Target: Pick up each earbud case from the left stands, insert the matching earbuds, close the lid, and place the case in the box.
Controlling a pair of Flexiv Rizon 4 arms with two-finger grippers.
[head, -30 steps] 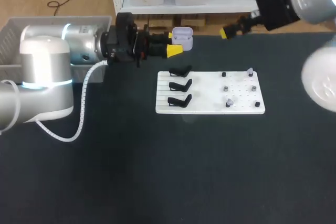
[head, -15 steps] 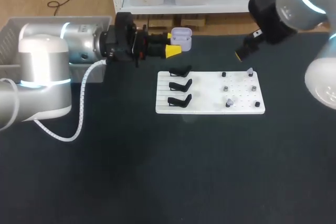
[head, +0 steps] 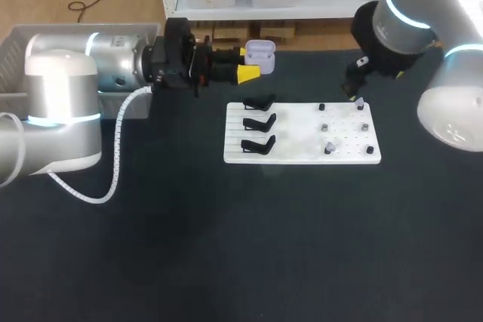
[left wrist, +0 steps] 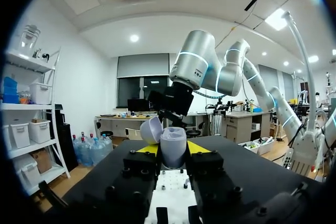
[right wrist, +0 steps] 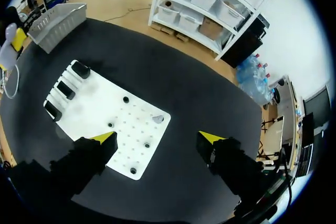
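— Where is the case sitting right now?
— I am holding it. My left tool (left wrist: 172, 150) is clamping the earbud case (left wrist: 173, 145) from two sides, with a yellow tip pressing on each flank. The case is standing upright between them and its lid (left wrist: 151, 129) is hanging open, tipped off to one side.
— And where is that over the worktop?
— From the head view, the case (head: 262, 52) is floating above the far edge of the worktop (head: 189, 246), just beyond the white board (head: 302, 154). The grey box (head: 19, 39) is sitting behind my left arm, well apart from the case.
— What is your right tool doing?
— My right tool (right wrist: 157, 139) is hanging by the board's back right corner with its fingers spread wide, gripping nothing. A pale earbud (right wrist: 158, 119) is sitting on the board beneath the gap between the tips, and nothing is touching it.
— Anything else on the board?
— Three black stands (head: 259, 121) are lying in a column along its left half, and small dark pegs are dotting its right half. A second pale earbud (head: 330, 145) is resting nearer the front edge
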